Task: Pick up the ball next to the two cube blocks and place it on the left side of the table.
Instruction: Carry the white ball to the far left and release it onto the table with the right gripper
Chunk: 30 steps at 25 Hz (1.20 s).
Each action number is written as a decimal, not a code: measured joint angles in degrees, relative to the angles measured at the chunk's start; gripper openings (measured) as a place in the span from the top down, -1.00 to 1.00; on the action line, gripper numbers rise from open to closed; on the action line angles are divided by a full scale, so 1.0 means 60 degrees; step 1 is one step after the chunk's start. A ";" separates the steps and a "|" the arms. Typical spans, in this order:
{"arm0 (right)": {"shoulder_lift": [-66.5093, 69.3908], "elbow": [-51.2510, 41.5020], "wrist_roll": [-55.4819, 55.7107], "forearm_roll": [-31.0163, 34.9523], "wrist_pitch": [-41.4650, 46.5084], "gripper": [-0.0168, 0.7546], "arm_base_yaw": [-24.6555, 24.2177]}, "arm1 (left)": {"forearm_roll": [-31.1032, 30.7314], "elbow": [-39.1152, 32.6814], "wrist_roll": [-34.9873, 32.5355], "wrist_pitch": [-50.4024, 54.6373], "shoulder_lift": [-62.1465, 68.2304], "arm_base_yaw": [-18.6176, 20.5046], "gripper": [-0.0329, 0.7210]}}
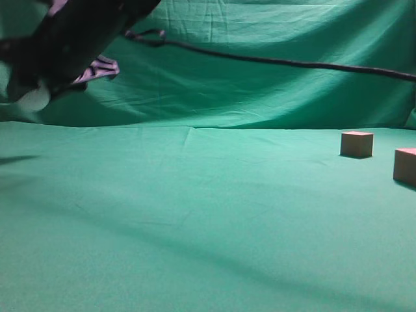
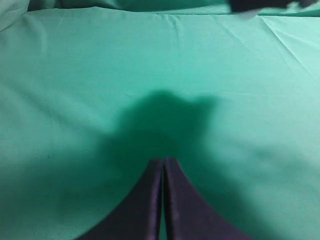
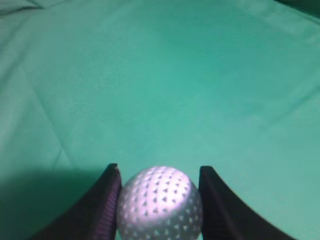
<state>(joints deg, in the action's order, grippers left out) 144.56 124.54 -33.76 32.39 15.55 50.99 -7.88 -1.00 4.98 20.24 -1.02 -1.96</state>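
Observation:
The white dimpled ball (image 3: 160,205) sits between the two dark fingers of my right gripper (image 3: 160,171), which is shut on it above bare green cloth. In the exterior view a dark arm (image 1: 71,39) hangs at the top left, well above the table (image 1: 195,214), with the pale ball (image 1: 34,99) at its lower end. The two reddish-brown cube blocks (image 1: 357,143) (image 1: 405,166) stand on the cloth at the far right. My left gripper (image 2: 163,161) is shut and empty, above its own shadow on the cloth.
A black cable (image 1: 273,62) runs across the green backdrop from the arm to the right edge. A dark shape (image 2: 260,5) shows at the top right edge of the left wrist view. Wrinkled green cloth covers everything else.

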 joint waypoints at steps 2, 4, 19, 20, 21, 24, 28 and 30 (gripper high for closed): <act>0.0454 0.0209 -0.0430 0.0006 -0.0507 0.14 0.0234 | 0.0000 0.0000 0.0000 0.0000 0.0000 0.0000 0.91; 0.0778 0.0244 -0.0645 0.0023 -0.1025 0.14 0.0368 | 0.0000 0.0000 0.0000 0.0000 0.0000 0.0000 0.91; 0.1008 0.0289 -0.0783 0.0667 -0.1263 -0.57 0.0441 | 0.0000 0.0000 0.0000 0.0000 0.0000 0.0000 0.91; 0.0818 0.0289 -0.0783 0.0596 -0.1011 -0.57 0.0370 | 0.0000 0.0000 0.0000 0.0000 0.0000 0.0000 0.91; 0.0515 0.0289 -0.0783 0.0432 -0.0683 -0.57 0.0324 | 0.0000 0.0000 0.0000 0.0000 0.0000 0.0000 0.91; -0.0698 0.0289 -0.0783 -0.0048 0.0746 -0.14 0.0018 | 0.0000 0.0000 0.0000 0.0000 0.0000 0.0000 0.91; -0.2580 0.0312 -0.0201 -0.0583 0.3905 0.75 -0.0417 | 0.0000 0.0000 0.0000 0.0000 0.0000 0.0000 0.91; -0.3442 0.0347 0.0787 -0.1112 0.5543 0.96 -0.0626 | 0.0000 0.0000 0.0000 0.0000 0.0000 0.0000 0.91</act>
<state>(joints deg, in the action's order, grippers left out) 123.91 126.62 -29.04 25.71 48.81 47.23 -7.88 -1.00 4.98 20.24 -1.02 -1.96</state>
